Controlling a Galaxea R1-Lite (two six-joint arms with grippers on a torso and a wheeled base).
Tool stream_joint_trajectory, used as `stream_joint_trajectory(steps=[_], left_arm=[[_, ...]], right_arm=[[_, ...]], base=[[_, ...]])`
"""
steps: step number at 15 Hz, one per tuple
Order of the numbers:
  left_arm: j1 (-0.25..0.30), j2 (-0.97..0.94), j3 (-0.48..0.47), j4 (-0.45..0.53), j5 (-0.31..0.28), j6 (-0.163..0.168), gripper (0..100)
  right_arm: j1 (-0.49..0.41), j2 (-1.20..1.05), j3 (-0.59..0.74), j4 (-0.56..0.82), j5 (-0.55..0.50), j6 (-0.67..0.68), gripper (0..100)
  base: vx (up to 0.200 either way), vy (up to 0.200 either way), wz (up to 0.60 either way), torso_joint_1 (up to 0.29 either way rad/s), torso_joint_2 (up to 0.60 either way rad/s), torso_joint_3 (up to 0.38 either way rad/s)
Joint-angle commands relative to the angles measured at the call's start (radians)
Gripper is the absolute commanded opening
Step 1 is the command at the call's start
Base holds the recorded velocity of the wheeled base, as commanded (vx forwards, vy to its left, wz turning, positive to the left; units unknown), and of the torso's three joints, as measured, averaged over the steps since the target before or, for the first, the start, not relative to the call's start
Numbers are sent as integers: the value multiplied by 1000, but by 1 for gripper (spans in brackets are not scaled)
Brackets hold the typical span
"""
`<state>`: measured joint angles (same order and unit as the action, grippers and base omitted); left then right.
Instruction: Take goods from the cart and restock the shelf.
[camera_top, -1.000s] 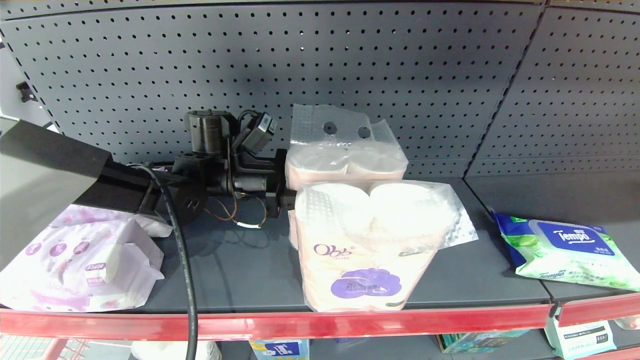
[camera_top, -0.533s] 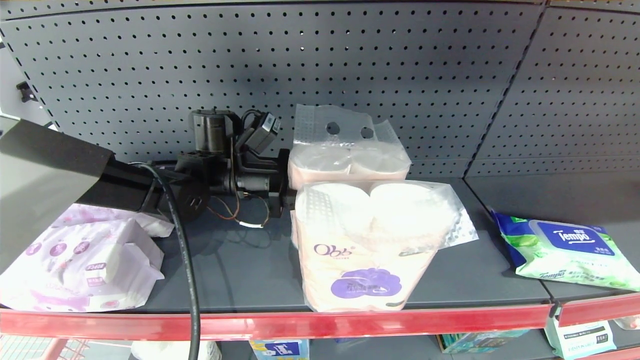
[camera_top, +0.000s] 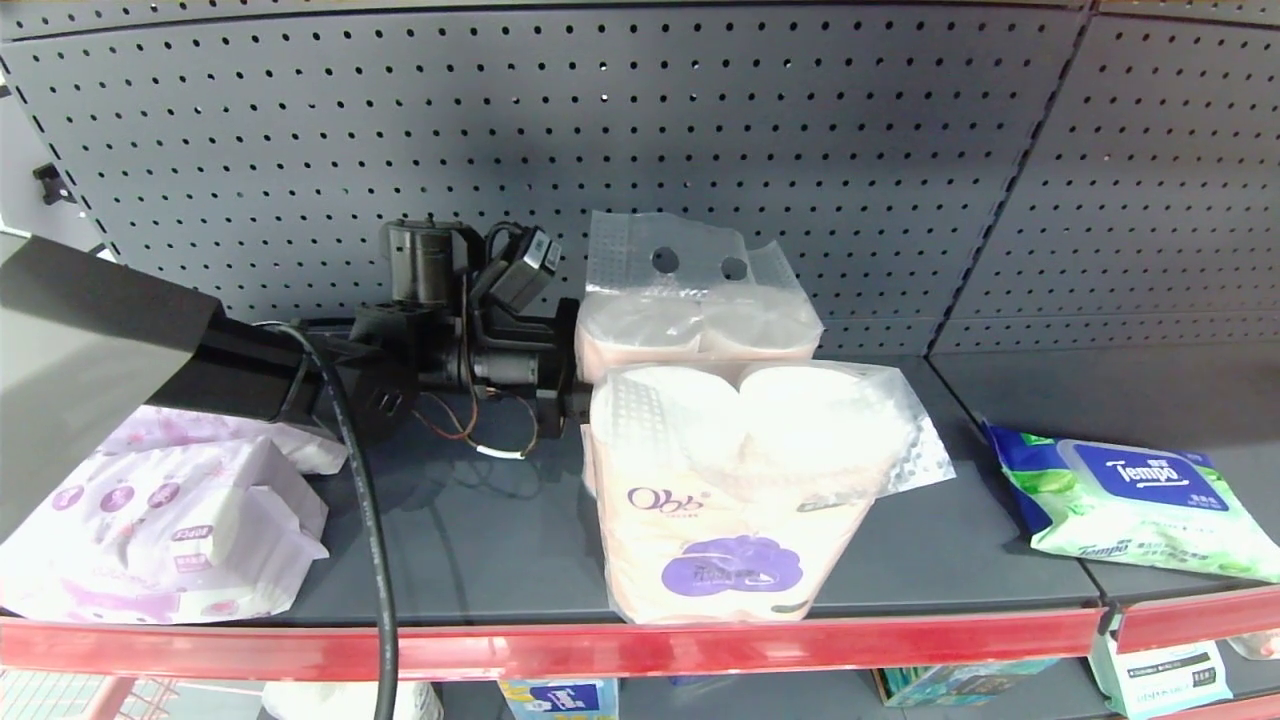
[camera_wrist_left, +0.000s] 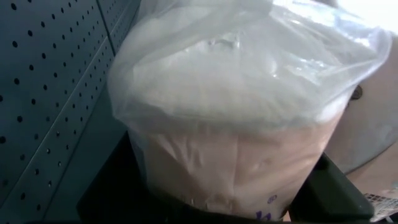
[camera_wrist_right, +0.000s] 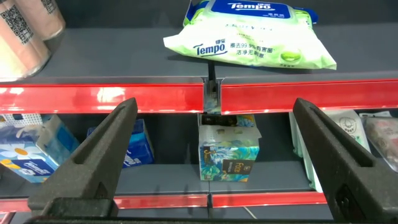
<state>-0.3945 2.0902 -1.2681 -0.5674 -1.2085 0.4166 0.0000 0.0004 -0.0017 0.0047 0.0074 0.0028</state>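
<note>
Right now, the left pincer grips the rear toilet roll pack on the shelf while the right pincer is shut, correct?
Not quite. The right pincer is open, its fingers wide apart in the right wrist view. The left pincer does grip the rear toilet roll pack on the shelf.

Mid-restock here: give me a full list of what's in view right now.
front roll pack: one, pink-white with purple print, shelf front, centre.
rear roll pack: one, pink-white, behind it near the pegboard.
soft tissue packs: count unclear, white-purple, shelf's left end.
wipes pack: one, green-blue, right shelf section.
shelf: one, grey with red front edge.
lower-shelf boxes: several, blue and teal, below.
left pincer: one, black, partly open around rear roll pack.
right pincer: one, black, open, before the shelf's red edge.
</note>
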Motion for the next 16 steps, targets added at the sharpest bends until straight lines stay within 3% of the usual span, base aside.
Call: stream_joint_trajectory(steps=[1, 6, 8, 16], left_arm=[[0, 2, -1, -2, 1, 4, 100], [17, -38, 18, 9, 6, -2, 100], [36, -79, 22, 57, 7, 2, 100], [149, -271, 219, 112, 27, 5, 100]], right_arm=[[0, 0, 0, 0, 0, 0, 100], [0, 0, 0, 0, 0, 0, 100], [0, 0, 0, 0, 0, 0, 100], [0, 0, 0, 0, 0, 0, 100]], base=[[0, 0, 0, 0, 0, 0], [0, 0, 0, 0, 0, 0], [0, 0, 0, 0, 0, 0], [0, 0, 0, 0, 0, 0]])
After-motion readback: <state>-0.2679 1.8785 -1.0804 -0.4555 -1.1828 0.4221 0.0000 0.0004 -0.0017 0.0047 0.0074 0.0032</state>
